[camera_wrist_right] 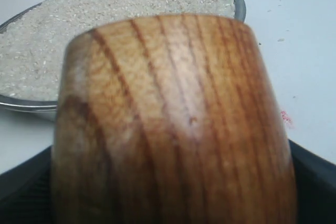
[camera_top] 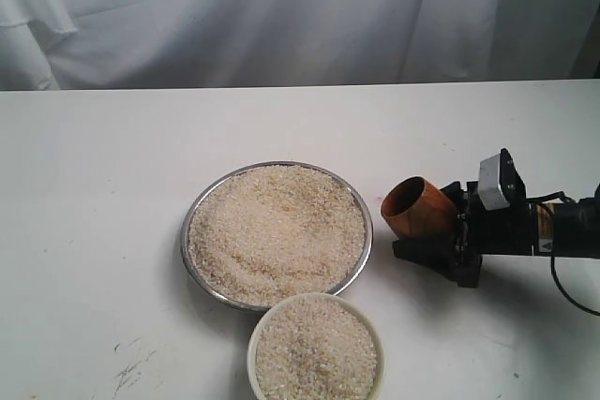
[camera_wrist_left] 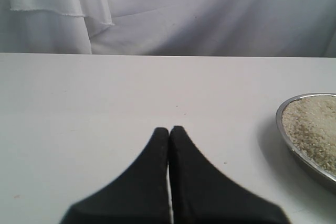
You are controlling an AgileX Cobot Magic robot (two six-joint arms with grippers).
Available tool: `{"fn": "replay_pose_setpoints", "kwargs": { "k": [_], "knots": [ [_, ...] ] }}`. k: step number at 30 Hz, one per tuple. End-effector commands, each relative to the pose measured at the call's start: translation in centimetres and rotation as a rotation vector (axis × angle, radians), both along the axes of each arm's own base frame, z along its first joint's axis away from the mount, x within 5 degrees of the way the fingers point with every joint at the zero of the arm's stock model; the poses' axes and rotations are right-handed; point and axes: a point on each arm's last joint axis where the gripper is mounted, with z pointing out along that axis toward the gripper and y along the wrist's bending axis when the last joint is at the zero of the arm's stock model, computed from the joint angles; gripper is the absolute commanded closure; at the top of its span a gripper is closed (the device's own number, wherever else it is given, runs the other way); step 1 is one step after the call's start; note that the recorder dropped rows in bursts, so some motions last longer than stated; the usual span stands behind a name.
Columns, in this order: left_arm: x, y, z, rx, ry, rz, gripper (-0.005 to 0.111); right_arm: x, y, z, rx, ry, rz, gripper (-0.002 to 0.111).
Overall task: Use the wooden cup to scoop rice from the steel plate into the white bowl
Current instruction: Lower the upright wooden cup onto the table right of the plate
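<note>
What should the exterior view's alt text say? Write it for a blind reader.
The right gripper holds the wooden cup tipped sideways, mouth toward the steel plate heaped with rice, on a white table. The white bowl, also full of rice, sits nearest the camera.

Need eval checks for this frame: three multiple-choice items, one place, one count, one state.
1. The wooden cup is: A) right of the steel plate, in the right gripper; B) left of it; C) behind it.
2. Dishes holding rice: A) one; B) two; C) three.
3. The left gripper is: A) wide open; B) shut, empty; C) gripping a spoon.
A: it lies gripped off the plate's right rim. B: plate and white bowl both hold rice. B: jaws meet, nothing between.
</note>
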Motion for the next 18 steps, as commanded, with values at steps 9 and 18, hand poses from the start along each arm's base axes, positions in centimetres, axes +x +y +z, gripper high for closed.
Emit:
{"fn": "replay_pose_setpoints", "kwargs": {
  "k": [9,18],
  "knots": [
    [0.0,0.0,-0.1,-0.004,-0.007,-0.001,0.107,1.1,0.9,-1.4,0.021,-0.007,0.044,0.108],
    [0.0,0.0,-0.1,-0.004,-0.007,-0.001,0.107,1.1,0.9,-1.4,0.012,-0.009,0.071,0.108]
  ]
}}
